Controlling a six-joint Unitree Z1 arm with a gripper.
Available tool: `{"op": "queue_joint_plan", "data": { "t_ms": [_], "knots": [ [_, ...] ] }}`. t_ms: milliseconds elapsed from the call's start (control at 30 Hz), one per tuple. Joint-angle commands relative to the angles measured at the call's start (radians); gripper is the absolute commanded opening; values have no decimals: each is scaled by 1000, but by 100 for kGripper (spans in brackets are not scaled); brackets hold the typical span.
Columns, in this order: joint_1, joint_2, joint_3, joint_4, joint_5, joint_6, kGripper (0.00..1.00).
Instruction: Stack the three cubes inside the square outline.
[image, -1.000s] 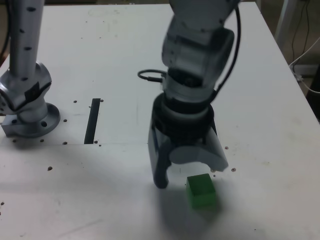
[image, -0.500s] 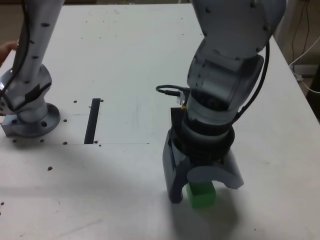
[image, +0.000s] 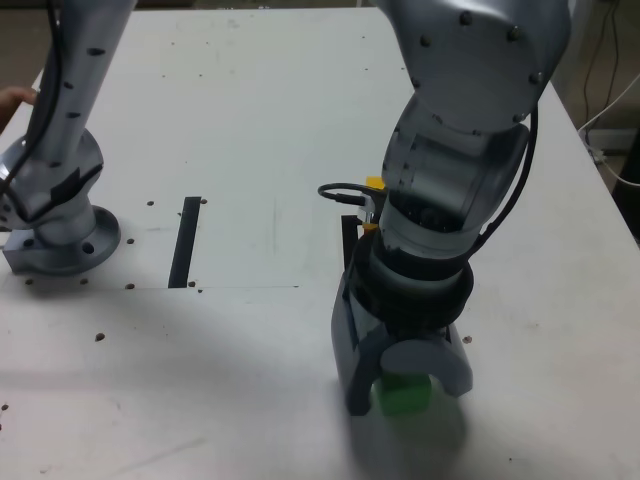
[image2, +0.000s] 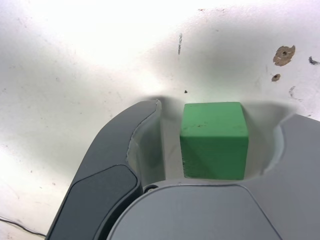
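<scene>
One claw (image2: 220, 145), two jaws, pointing down at the table (image: 250, 400); jaws parted, one on each side of the cube, a gap visible on both sides, nothing gripped.

One green cube (image2: 214, 142), upright on the table, between the jaws.

One yellow piece (image: 375, 183), beyond the claw, beside the arm's cable; mostly behind the arm, its shape impossible to make out. A further bit of yellow shows just below it; whether one object or two, cannot tell.

One black edge (image: 349, 238), just behind the claw; the rest hidden by the arm, so whether it is the outline cannot be told.

One black strip (image: 185, 242), whole, well apart from the claw, toward the exterior view's left.

One arm (image: 455, 130), reaching down from the top edge, upper part cut off, leaning slightly.

One hand (image: 14, 100), partly cut off, far from the claw.
</scene>
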Motion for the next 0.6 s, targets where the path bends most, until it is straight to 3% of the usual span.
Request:
{"op": "queue_joint_plan", "data": {
  "t_ms": [0,133,400,567],
  "knots": [
    [3,-3,2,-4,5,-1,44],
    [3,-4,12,-16,8,-6,31],
    [3,-5,29,-41,6,-9,27],
    [3,-10,29,-43,14,-9,18]
  ]
}}
